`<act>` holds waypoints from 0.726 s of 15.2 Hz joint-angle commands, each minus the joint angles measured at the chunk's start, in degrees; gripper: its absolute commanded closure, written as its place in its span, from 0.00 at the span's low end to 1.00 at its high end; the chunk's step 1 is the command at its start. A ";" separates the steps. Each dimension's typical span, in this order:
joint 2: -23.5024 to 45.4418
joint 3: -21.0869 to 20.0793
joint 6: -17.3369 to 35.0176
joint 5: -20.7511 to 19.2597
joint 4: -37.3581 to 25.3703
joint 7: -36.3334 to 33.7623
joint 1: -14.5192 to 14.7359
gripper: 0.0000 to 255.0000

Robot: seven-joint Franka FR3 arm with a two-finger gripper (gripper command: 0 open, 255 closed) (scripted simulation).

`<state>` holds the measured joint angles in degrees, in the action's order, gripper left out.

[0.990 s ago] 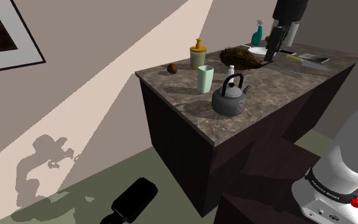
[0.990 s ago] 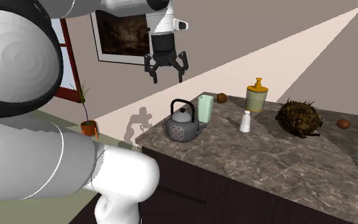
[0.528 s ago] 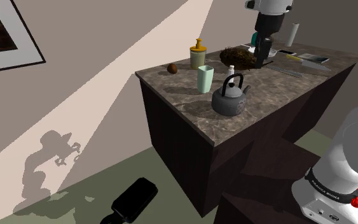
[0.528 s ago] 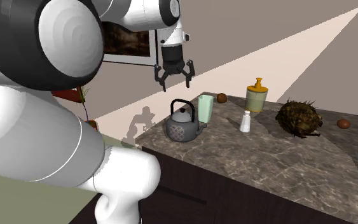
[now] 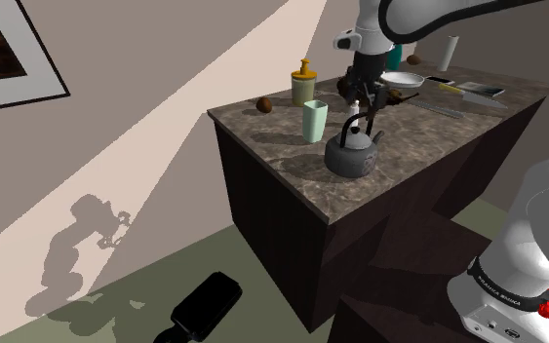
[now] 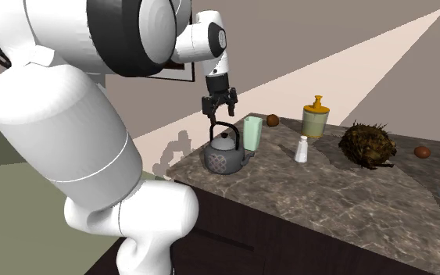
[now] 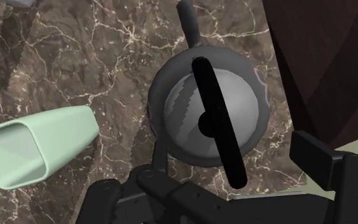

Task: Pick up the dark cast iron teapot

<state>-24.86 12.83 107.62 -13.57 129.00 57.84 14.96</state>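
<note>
Shoulder view: high beside the arm at lower right, looking down and leftward over the counter, middle distance.
Second exterior view: behind the arm's white bulk at left, facing the wall across the counter.
Wrist view: close, straight down on the teapot.
Shared: teapot, green cup.

Dark veined marble tabletop carrying a dark grey teapot directly beneath the gripper, a pale green cup just beside that teapot, and, farther from the gripper, a white shaker, a yellow-lidded jar, a small brown ball and a spiky brown clump.
</note>
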 commanded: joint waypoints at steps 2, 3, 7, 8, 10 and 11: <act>0.88 0.33 2.52 -0.33 1.63 1.44 0.41 0.00; 0.98 0.40 3.30 -0.40 2.32 1.34 0.38 0.00; 1.44 0.66 6.10 -0.67 4.68 0.97 0.29 0.00; 1.44 0.66 6.10 -0.67 4.68 0.97 0.29 0.00; 1.40 0.64 6.11 -0.67 4.73 0.93 0.29 1.00; 1.38 0.64 6.11 -0.68 4.75 0.94 0.29 1.00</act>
<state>-23.50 13.46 113.70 -14.25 133.68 58.79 15.25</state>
